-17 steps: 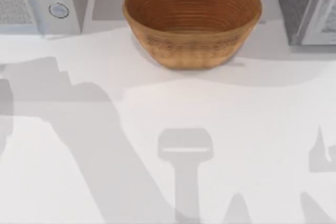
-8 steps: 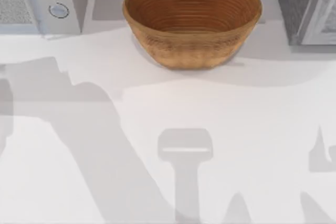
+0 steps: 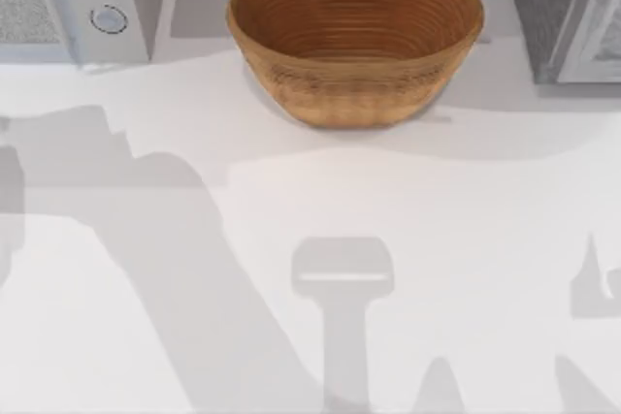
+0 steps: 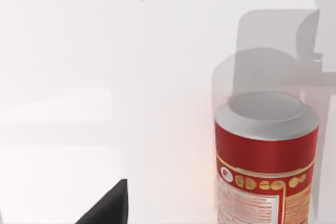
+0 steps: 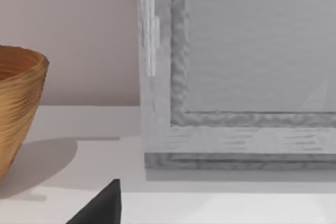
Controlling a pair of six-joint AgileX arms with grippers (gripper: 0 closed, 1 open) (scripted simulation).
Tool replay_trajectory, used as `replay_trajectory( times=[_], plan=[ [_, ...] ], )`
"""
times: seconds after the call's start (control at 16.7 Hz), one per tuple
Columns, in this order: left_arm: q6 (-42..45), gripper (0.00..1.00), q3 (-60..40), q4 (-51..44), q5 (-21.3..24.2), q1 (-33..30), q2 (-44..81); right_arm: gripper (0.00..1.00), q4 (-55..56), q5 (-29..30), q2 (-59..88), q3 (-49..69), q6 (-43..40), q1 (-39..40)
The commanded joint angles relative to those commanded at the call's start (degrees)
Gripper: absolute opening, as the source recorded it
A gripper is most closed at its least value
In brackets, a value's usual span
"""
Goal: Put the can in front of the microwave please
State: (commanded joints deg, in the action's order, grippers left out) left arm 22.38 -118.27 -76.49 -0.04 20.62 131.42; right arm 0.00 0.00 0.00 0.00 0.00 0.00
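Nothing has moved in the top view over the last second: same shadows on the table (image 3: 466, 239), same basket (image 3: 355, 41) at the back middle, so treat the task as barely started, maybe still in approach.

You'll find the can (image 4: 265, 156) in the left wrist view, standing upright on the white tabletop, silver top up, red label facing the camera, close in. A dark fingertip (image 4: 107, 208) of the left gripper pokes in at the frame edge, apart from the can. You can't tell from that how wide the jaws are; nothing appears held, and I can't see a second finger.

Microwave (image 3: 73, 2) sits at the top view's back left corner, two dials on its panel, speckled door window beside them. Table in front of it is bare, so the drop zone looks free. Can isn't placed there yet.

Darker grey box (image 3: 568, 12) is at the back right. The right wrist view looks at a grey framed front panel (image 5: 247, 77), probably that box, with the basket's edge alongside and one dark fingertip (image 5: 100, 208) of the right gripper at the frame edge. Jaw opening there also can't be told. The right arm looks idle.

My read: the left arm is the one for this. It needs to close in on the can body, grip mid-height, then carry it toward the back left. Watch for tipping on a grazing approach; a can that narrow will likely topple easily.
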Motion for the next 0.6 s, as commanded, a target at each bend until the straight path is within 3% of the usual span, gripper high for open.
replay_trajectory(
  times=[0.6],
  plan=[
    [-0.1,1.0,-11.2,-10.0,0.0,-0.1,1.3,1.0,0.0,0.0,0.0,0.0,0.0,0.0]
  ],
)
